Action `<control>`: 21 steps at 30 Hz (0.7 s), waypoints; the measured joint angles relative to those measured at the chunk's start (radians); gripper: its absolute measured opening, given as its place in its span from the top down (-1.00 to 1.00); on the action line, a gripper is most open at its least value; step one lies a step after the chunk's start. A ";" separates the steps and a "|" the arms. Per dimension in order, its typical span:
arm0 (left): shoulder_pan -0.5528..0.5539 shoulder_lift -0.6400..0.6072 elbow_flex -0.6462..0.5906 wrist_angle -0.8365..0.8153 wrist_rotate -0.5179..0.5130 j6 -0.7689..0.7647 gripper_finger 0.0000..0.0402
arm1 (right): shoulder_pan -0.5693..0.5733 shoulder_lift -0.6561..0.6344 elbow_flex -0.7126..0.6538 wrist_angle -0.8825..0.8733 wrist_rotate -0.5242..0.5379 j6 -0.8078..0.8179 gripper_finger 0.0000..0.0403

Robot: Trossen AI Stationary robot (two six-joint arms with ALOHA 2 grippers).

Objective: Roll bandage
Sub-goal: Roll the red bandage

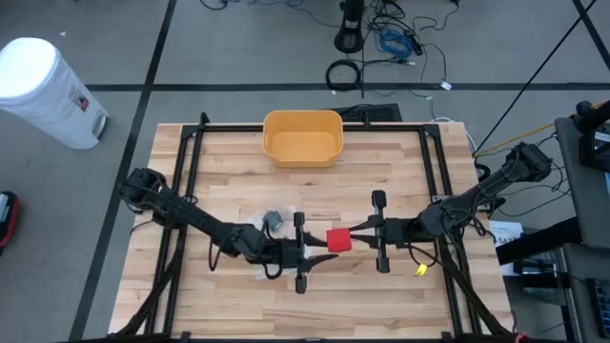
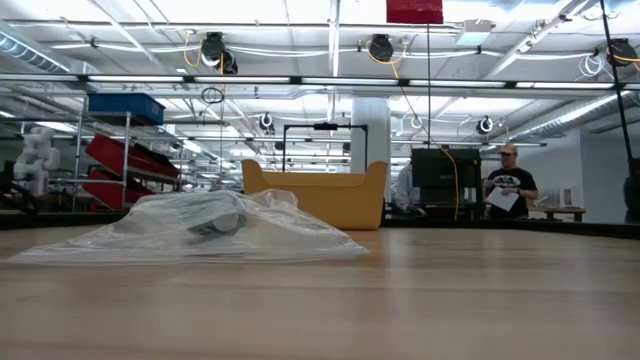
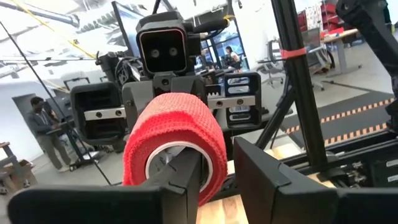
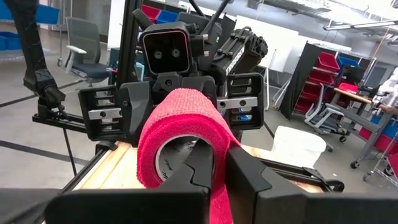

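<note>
- High view is showing me the wooden table (image 1: 238, 181), yellow bin (image 1: 302, 136) beyond the red bandage roll (image 1: 339, 239).
- Only right gripper (image 1: 355, 230) is pinching that roll.
- I am reading no labels.

The red bandage roll (image 1: 339, 239) hung up off the table, mid-front area. It looked mostly wound, with its hollow core visible.

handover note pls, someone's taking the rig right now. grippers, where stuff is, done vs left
Right gripper: shut on the red bandage roll, lifted mid-table.
Left gripper: at the roll from the opposite side, one finger through its core; grip not confirmed.
Plastic bag lies by the left arm; yellow bin at the table's far edge.
Done: roll picked up, both arms on it.
Left: the rolling itself.
</note>
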 joint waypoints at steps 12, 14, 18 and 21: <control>-0.001 -0.006 0.000 -0.025 -0.010 -0.030 0.53 | 0.000 0.000 0.000 -0.002 0.003 0.000 0.91; -0.001 -0.006 0.000 -0.024 -0.010 -0.030 0.53 | 0.000 0.000 0.000 -0.002 0.004 0.000 0.91; -0.001 -0.006 0.000 -0.024 -0.010 -0.028 0.53 | 0.000 0.000 0.000 -0.001 0.004 0.000 0.91; -0.001 -0.006 0.000 -0.024 -0.010 -0.027 0.53 | 0.000 0.000 0.000 -0.001 0.004 0.000 0.91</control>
